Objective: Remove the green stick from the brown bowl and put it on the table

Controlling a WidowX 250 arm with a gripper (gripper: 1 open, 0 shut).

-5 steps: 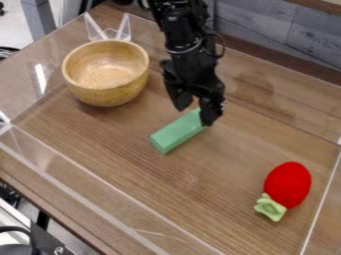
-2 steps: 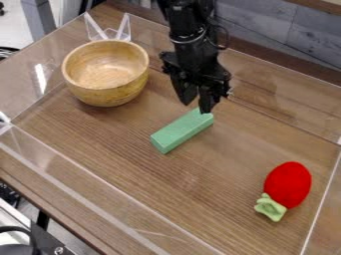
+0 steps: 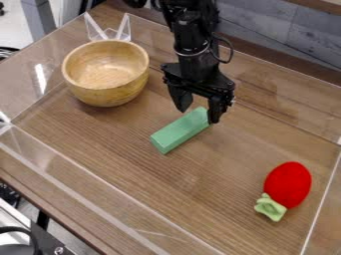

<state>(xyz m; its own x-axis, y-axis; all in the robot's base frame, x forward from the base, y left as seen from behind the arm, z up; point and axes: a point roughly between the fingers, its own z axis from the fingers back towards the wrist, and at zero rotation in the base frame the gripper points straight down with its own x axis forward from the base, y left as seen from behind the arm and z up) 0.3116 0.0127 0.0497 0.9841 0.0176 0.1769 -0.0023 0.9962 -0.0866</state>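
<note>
A clear acrylic wall (image 3: 147, 224) runs across the lower part of the frame, fencing the near edge of a brown wood-grain table (image 3: 94, 159). At lower right, close to that corner, a red rounded object (image 3: 288, 183) rests on the tabletop with a small pale-green piece (image 3: 272, 209) attached at its lower left.

In the middle of the frame the green stick (image 3: 180, 129) lies flat on the table, outside the bowl, angled from lower left to upper right. Its lower-left end is well clear of everything else; its upper-right end sits beneath the claw.

Directly above that upper-right end, the black gripper (image 3: 198, 105) points nearly straight down, its two fingers spread apart with open space between them, one finger (image 3: 177, 99) to the left of the stick's tip and the other to the right. The fingers straddle the end of the stick rather than pinching it; whether either tip touches the block cannot be told.

Behind the claw the black arm (image 3: 190, 35) rises toward the top centre of the frame. At upper left the brown bowl (image 3: 106, 72) stands on the table, well apart from the stick, its pale speckled inside showing nothing in it.
</note>
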